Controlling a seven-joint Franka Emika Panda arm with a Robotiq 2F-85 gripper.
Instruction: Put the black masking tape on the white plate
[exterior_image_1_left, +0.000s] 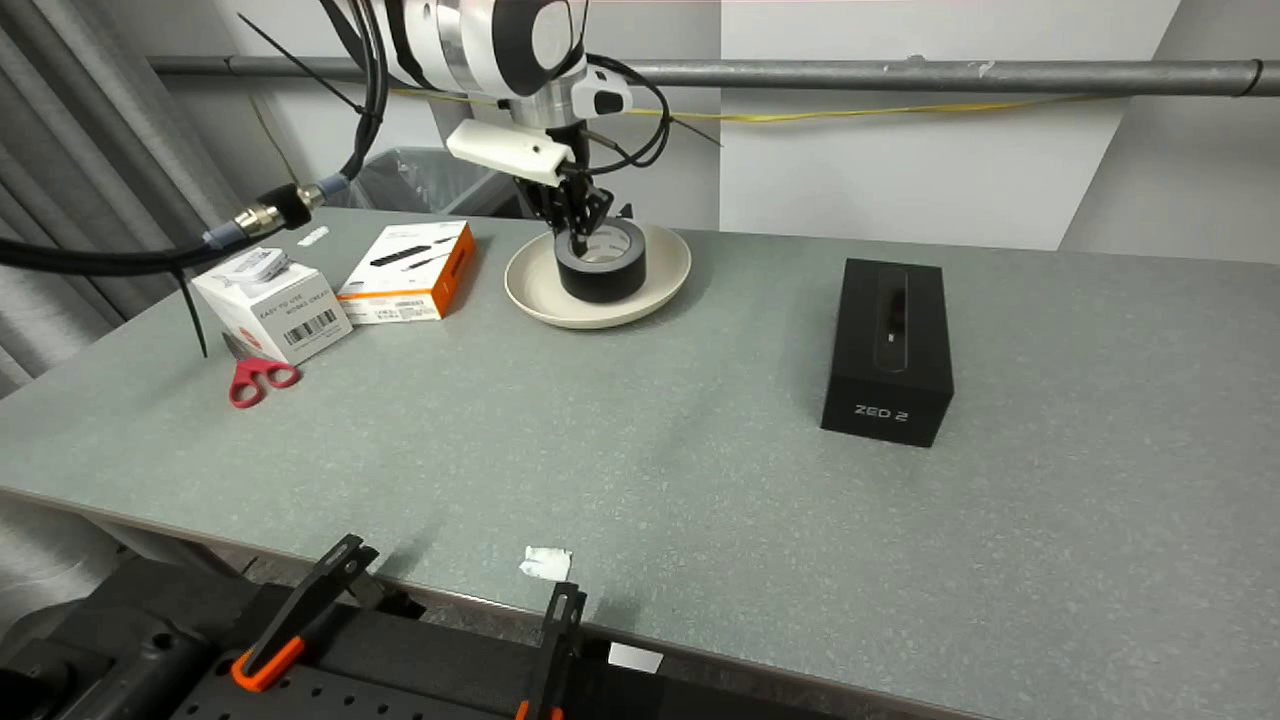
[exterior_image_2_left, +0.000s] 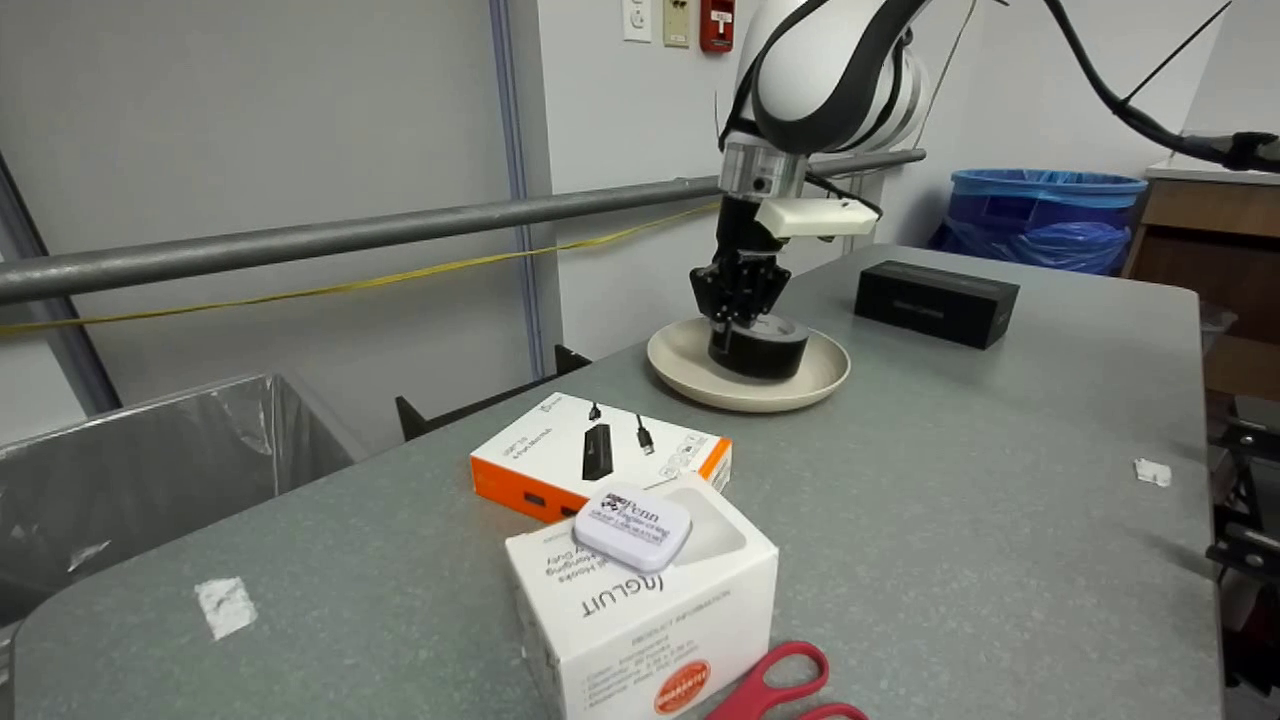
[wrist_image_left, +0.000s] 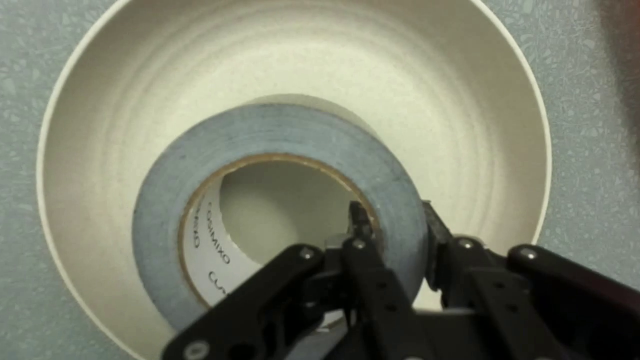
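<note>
The black masking tape (exterior_image_1_left: 606, 281) is inside the rim of the white plate (wrist_image_left: 450, 125), near its middle, ring face upward. In the wrist view the fingers (wrist_image_left: 437, 250) stand narrow and grip the tape's wall: 1 is inside the core, 1 against the outer side, with no gap visible between them and the roll. Whether its full weight bears on the plate cannot be determined. The arm (exterior_image_2_left: 820, 85) is above the plate in both exterior views. On the tabletop (exterior_image_1_left: 700, 480), a white-and-orange box (exterior_image_2_left: 640, 450) lies near the plate. Just beside it is a white carton (exterior_image_2_left: 650, 610) bearing a small white tin (exterior_image_2_left: 632, 528); red scissors (exterior_image_1_left: 262, 378) lie next to the carton. A black box (exterior_image_1_left: 890, 350) marked "ZED 2" lies well apart from the plate, on the side opposite the carton. At the near edge in an exterior view are a white scrap (exterior_image_1_left: 546, 563) and 2 black clamps (exterior_image_1_left: 310, 596) with orange parts. A grey pipe (exterior_image_1_left: 900, 76) runs behind, a yellow cord (exterior_image_1_left: 800, 117) below it.
</note>
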